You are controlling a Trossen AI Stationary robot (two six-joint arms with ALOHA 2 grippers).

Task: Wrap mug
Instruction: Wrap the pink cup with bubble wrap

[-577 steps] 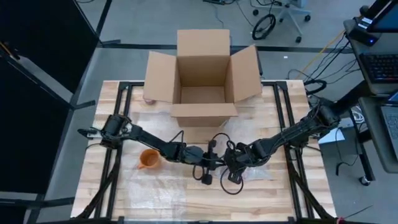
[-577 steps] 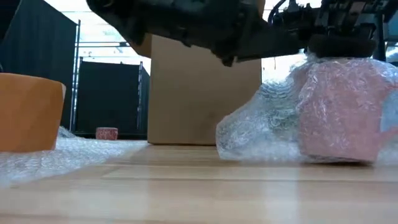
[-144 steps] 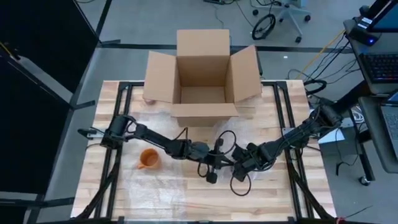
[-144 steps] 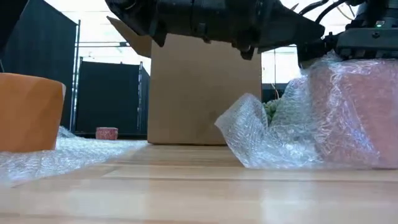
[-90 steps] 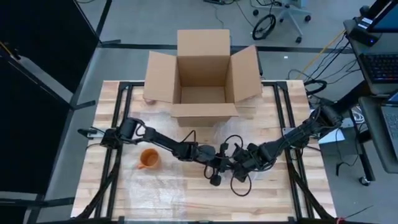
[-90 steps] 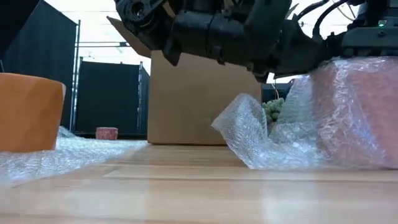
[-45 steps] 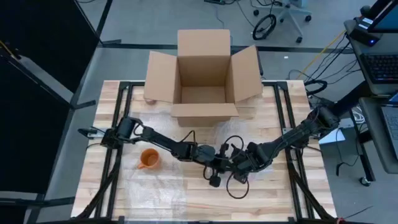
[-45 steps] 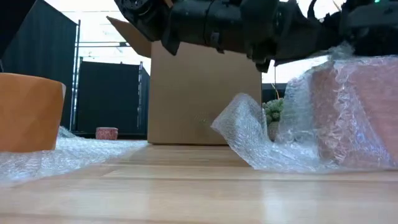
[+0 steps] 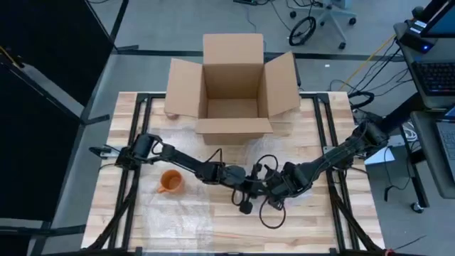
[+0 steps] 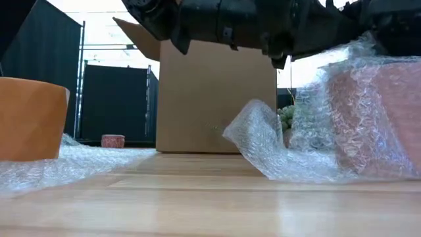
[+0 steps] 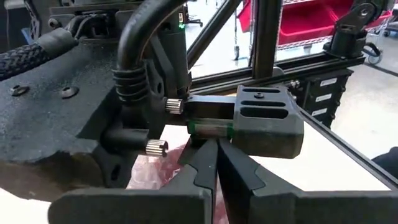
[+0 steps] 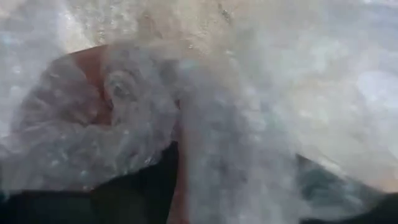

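Nearest the low camera runs the pale wooden table (image 10: 197, 204), its planks smooth and lightly grained. On it at the right sits the pink mug (image 10: 385, 118), a blunt cylinder swathed in clear bubble wrap (image 10: 276, 148) whose dimpled film trails off toward the middle in a crumpled, upturned flap. The right wrist view looks straight into that film, the pink mug (image 12: 93, 81) blurred behind the bubbles.

From above, both dark arms meet over this bundle, right of the table's centre. The left gripper (image 11: 216, 163) has its two black ribbed fingers pressed together with only a sliver between them, holding nothing that can be seen, close against the other arm's wrist housing. The right gripper (image 9: 284, 182) hangs over the wrapped mug; its finger state cannot be told.

To the left stands an orange mug (image 9: 170, 182), matte and slightly tapered, on a second flat sheet of bubble wrap (image 9: 178, 213).

Farther back an open cardboard box (image 9: 232, 85) sits at the table's far edge, its four flaps spread.
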